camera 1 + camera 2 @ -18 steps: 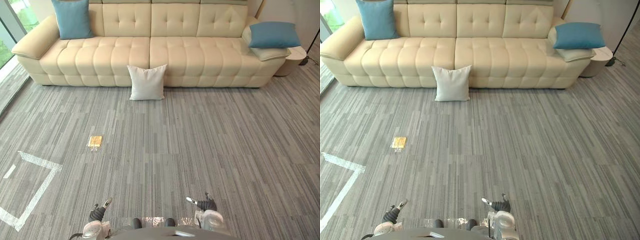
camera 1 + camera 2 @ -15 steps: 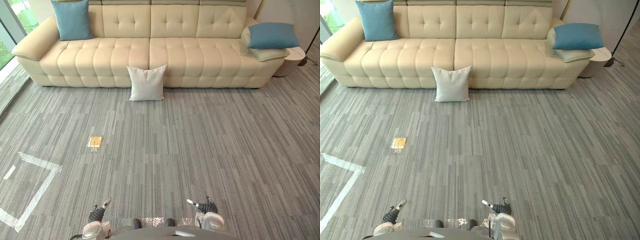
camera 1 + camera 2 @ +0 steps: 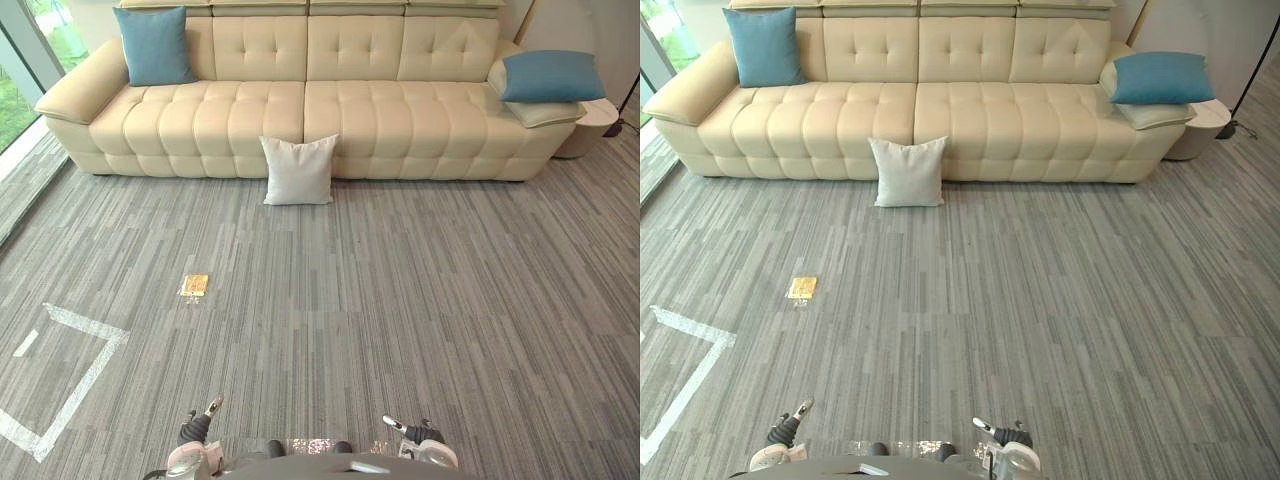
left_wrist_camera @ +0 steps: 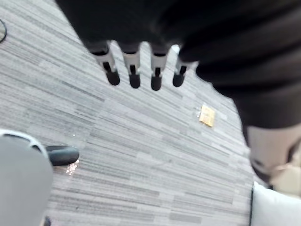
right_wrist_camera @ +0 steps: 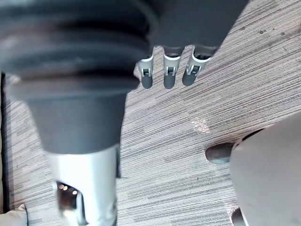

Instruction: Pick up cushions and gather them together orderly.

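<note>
A white cushion [image 3: 299,170] stands on the carpet, leaning against the front of the cream sofa [image 3: 350,105] near its middle. A blue cushion [image 3: 153,45] leans upright at the sofa's left end. Another blue cushion [image 3: 551,76] lies on a cream cushion [image 3: 545,111] on the right armrest. My left hand [image 3: 197,428] and right hand [image 3: 412,433] hang low at the near edge, far from all the cushions. In the wrist views the left hand's fingers [image 4: 134,70] and the right hand's fingers [image 5: 169,75] are straight and hold nothing.
A small yellow card [image 3: 194,285] lies on the grey carpet left of centre. White tape lines [image 3: 75,375] mark a square at the near left. A round white side table [image 3: 590,125] stands beside the sofa's right end. A window runs along the left edge.
The whole picture has shifted, so the camera has moved; the sofa and cushions keep their places. My right hand sits slightly lower in view.
</note>
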Controlling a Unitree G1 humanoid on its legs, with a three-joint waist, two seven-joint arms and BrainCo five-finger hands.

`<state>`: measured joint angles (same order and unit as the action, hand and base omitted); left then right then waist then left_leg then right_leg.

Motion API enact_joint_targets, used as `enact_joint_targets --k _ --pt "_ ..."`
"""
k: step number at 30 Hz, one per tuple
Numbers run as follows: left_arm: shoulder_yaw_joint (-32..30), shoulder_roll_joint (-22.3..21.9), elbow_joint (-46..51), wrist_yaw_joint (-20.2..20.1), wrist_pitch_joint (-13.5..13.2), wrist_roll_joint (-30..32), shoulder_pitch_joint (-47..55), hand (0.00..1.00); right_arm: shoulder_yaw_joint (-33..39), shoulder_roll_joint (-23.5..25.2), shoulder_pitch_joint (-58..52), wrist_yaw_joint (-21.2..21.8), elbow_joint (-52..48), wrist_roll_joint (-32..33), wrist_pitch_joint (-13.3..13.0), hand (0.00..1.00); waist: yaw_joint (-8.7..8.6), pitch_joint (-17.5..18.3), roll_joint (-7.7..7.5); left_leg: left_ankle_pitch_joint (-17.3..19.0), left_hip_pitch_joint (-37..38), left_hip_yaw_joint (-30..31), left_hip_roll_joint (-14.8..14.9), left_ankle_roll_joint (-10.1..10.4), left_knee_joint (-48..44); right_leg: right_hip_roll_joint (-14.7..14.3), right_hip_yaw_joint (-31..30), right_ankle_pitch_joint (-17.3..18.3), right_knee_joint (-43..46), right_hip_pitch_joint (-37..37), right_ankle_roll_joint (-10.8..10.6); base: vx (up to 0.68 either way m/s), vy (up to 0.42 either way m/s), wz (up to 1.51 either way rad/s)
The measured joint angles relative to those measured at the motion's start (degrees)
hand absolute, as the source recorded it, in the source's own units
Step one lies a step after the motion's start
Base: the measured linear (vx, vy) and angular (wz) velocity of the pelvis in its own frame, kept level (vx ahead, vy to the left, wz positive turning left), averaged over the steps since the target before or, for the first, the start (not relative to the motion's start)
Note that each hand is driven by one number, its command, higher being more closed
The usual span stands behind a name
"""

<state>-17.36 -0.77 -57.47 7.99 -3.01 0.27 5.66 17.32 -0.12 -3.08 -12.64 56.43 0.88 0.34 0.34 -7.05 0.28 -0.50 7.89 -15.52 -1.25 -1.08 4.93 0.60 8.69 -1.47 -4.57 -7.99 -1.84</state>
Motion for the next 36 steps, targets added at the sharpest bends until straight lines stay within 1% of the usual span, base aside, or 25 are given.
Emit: enact_joint_targets --k 3,11,20,23,30,33,35,36 --pt "0.0 -0.1 0.0 -0.1 0.0 0.6 -0.2 0.00 1.3 0.1 0.6 0.0 0.9 -1.2 0.1 0.00 0.23 0.0 0.00 0.0 0.0 0.0 0.0 0.0 0.0 0.0 0.1 0.0 0.0 0.0 0.0 0.00 0.000 0.00" --pt "0.0 -0.3 0.0 -0.1 0.0 0.7 -0.4 0.00 1.4 0.2 0.4 0.0 1.0 -1.3 0.1 0.00 0.64 0.0 -0.05 0.0 0.2 1.4 -0.2 0.0 0.0 0.2 1.5 0.5 0.0 -0.8 -0.2 -0.02 -0.016 0.09" --pt "0.1 -0.3 0.0 -0.2 -0.1 0.7 -0.5 0.00 1.3 0.2 0.2 0.0 1.0 -1.2 0.0 0.00 1.08 0.0 -0.13 0.0 0.0 1.5 -0.2 0.0 0.0 0.2 1.6 0.6 0.0 -0.8 -0.2 0.00 -0.002 0.01" --pt "1.3 -0.1 0.0 -0.1 -0.1 1.1 -0.6 0.00 1.3 0.2 0.2 0.0 1.0 -1.2 -0.1 0.00 1.14 0.0 -0.16 0.0 -0.2 1.5 -0.1 0.0 0.0 0.2 1.7 0.8 0.0 -0.7 -0.2 -0.02 -0.016 0.01" --pt "1.8 0.0 0.0 -0.1 -0.1 1.1 -1.0 0.00 1.3 0.4 -0.1 0.0 0.8 -1.1 -0.1 0.00 1.42 0.2 -0.66 0.2 -1.6 1.6 -0.1 0.3 0.0 0.1 1.8 1.1 0.0 0.6 0.0 0.00 -0.003 0.00" --pt "1.8 0.1 0.1 -0.1 0.0 1.1 -1.3 0.00 1.3 0.5 -0.1 0.0 0.6 -1.0 -0.1 0.00 1.44 0.2 -0.79 0.3 -2.7 1.5 0.2 0.4 -0.1 0.0 1.8 1.9 1.3 2.3 0.2 0.00 0.000 0.00" --pt "1.8 0.2 0.0 -0.1 0.1 1.1 -1.5 0.00 1.4 0.6 -0.1 0.0 0.3 -0.8 -0.2 0.00 1.47 0.1 -0.92 0.6 -2.9 1.5 0.5 1.0 -0.4 0.0 1.9 3.8 4.2 3.8 0.5 0.04 -0.037 0.01" --pt "1.7 0.3 0.1 -0.1 0.1 1.1 -1.6 0.00 1.5 0.8 -0.1 -0.1 -0.1 -0.6 -0.2 0.00 1.48 -0.2 -1.20 1.4 -3.0 1.5 0.7 1.5 -0.9 0.1 2.0 5.4 6.6 4.4 0.7 0.04 -0.043 0.04"
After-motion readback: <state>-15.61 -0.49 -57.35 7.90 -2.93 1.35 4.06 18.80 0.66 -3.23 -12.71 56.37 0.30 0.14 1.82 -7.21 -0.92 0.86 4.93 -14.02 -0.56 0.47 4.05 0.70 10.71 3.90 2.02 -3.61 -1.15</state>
